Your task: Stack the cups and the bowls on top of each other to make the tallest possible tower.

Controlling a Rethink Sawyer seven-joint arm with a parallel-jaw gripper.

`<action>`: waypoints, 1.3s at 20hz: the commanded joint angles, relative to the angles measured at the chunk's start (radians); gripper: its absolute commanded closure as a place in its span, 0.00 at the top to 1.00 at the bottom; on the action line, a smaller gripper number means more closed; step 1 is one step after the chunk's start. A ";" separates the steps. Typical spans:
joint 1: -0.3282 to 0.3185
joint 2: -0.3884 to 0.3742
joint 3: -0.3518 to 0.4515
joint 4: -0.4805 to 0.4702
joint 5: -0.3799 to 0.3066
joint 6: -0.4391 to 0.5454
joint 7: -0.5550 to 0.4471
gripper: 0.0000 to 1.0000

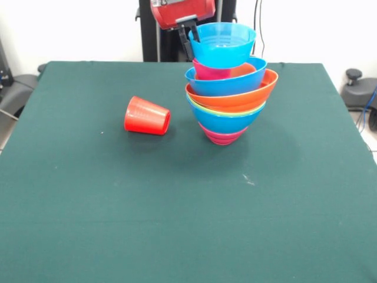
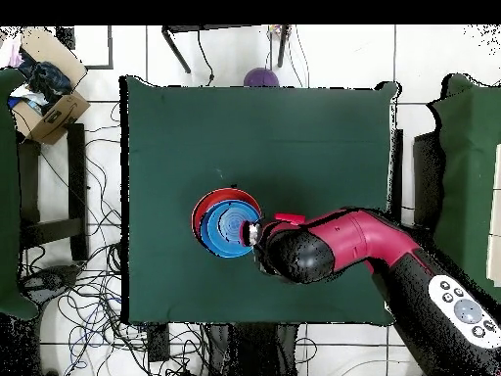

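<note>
Near the middle of the green tabletop [image 1: 88,224], the leaning tower of glossy plastic bowls [image 1: 230,100] looks light and slippery, so the tool [image 1: 189,36], pinching the rim of the topmost light-blue bowl [image 1: 222,44], should release gently.

green table [image 1: 88,206], red cup [image 1: 147,116], bowl tower [image 1: 227,88]

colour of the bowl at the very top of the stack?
Light blue, with the claw at its rim. It shows best in the front view.
</note>
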 commanded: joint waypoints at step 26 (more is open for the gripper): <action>0.005 0.000 0.012 0.105 -0.107 0.018 -0.217 0.00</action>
